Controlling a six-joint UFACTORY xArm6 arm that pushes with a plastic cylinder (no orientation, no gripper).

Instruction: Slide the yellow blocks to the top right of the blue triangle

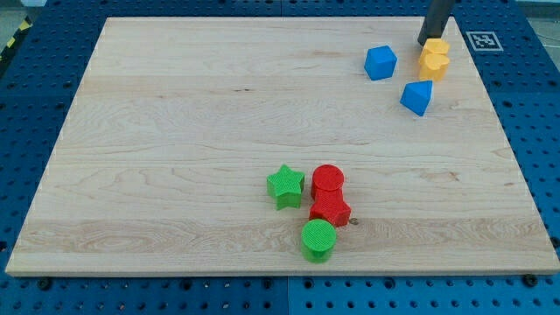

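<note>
A pale wooden board (219, 131) is seen lying on a blue pegboard table (35, 105). The dark rod comes down from the view's top edge at the right, and my tip (426, 42) is placed just at the top-left edge of the yellow blocks, touching or all but touching the upper one. The rod is my right gripper, and nothing is grasped or clamped; the tip simply rests against the blocks' side.

Two yellow blocks are found near the board's top right corner, pressed together: the upper yellow block (437, 47) and the lower yellow block (432, 65) just under it. Their exact shapes cannot be made out. Just below them, slightly toward the view's left, the blue triangle (417, 96) is set, near the lower yellow block but apart from it. The yellow pair is thus seen above the triangle and a little to its right. A blue cube-like block (381, 62) is placed to the view's left of the yellow pair, well clear of it.

Far from these, near the bottom middle of the board, a cluster is gathered — a green star (285, 185), a red cylinder (328, 181) beside it, a second red block (331, 210) touching below, and a green cylinder (318, 239) at the bottom.
</note>
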